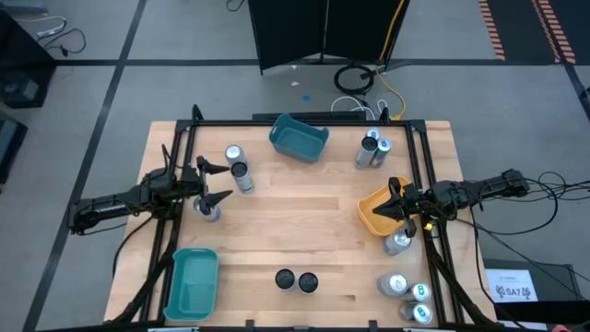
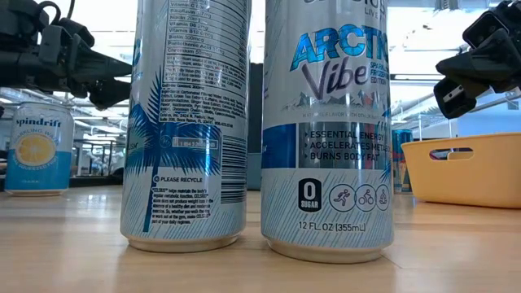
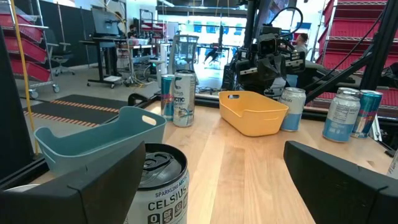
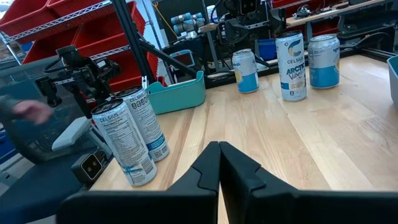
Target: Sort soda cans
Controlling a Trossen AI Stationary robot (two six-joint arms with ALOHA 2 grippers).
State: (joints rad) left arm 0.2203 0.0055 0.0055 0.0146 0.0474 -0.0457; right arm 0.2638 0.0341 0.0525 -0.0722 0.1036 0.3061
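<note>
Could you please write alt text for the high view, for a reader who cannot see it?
Overhead, two dark arms reach inward over a light wooden table scattered with small metal soda cans. The left claw is open beside two upright silver cans, and the right claw hangs over an orange rectangular plastic tray. Two teal plastic trays also sit on the table.

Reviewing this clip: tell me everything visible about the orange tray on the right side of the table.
The orange rectangular plastic tray is open-topped with rounded corners, a cut-out handle slot in its end wall and glossy, smooth walls. It sits flat on the wooden table, turned at an angle to the table's edges. The right gripper hovers over its rim, shut. A silver soda can stands right beside its near corner; whether they touch is unclear. What lies inside cannot be seen.
</note>
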